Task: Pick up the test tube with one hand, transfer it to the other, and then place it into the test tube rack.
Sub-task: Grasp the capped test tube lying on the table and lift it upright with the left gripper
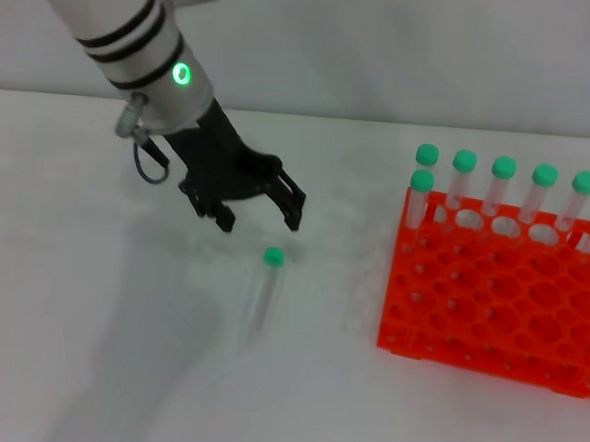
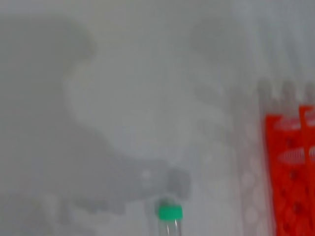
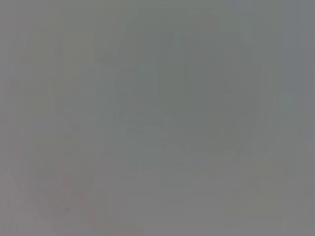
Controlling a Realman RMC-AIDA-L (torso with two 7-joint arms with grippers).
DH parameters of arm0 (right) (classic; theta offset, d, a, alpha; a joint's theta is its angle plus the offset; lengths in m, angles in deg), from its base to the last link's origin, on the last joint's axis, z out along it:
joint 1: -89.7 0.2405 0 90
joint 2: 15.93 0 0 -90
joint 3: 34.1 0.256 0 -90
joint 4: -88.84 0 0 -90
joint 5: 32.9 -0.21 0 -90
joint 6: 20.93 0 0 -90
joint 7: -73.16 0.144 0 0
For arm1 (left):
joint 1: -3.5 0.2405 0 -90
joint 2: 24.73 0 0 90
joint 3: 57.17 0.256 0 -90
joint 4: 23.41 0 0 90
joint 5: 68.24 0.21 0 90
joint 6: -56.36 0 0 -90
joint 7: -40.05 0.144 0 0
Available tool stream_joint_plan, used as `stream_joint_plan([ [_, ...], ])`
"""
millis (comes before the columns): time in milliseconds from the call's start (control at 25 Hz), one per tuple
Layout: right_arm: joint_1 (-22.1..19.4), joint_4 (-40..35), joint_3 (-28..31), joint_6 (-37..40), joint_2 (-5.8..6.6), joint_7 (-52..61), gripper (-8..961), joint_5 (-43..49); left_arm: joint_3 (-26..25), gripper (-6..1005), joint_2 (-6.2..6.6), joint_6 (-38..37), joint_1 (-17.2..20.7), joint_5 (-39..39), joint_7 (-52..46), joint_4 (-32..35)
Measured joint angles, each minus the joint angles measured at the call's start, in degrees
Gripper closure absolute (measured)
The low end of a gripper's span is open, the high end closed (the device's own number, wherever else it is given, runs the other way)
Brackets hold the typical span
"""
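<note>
**A laboratory bench**

This looks like a lab. A plain white desk (image 1: pixel 92 269) carries an orange rack (image 1: pixel 490 313) pierced with rows of round holes, well to the right of the claw (image 1: pixel 258 215). Green-capped tubes (image 1: pixel 502 189) stand along its far edge, and one more tube (image 1: pixel 265 289) lies just below the claw.
</note>
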Motion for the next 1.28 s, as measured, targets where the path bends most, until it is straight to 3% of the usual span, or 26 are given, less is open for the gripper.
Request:
stream_joint_plan([
  [200, -0.03, -0.2, 0.0, 2.06, 0.09, -0.09, 94, 0.0, 0.03, 125, -0.68, 0.25, -0.75, 4.21, -6.42, 4.07],
  [480, 0.23, -0.21, 0.0, 2.56, 0.12, -1.32, 94, 0.18, 0.0, 126, -2.75, 0.34, -0.27, 8.2, -10.51, 5.14],
  [640, 0.44, -0.11, 0.0, 3.73, 0.28, -1.57, 94, 0.58, -0.03, 126, -3.04, 0.93, 0.22, 11.13, -12.84, 6.21],
  [1280, 1.18, 0.32, 0.0, 5.36, 1.01, -1.62, 93, 0.62, -0.06, 159, -4.33, 7.54, 4.54, 11.11, -14.92, 10.8],
])
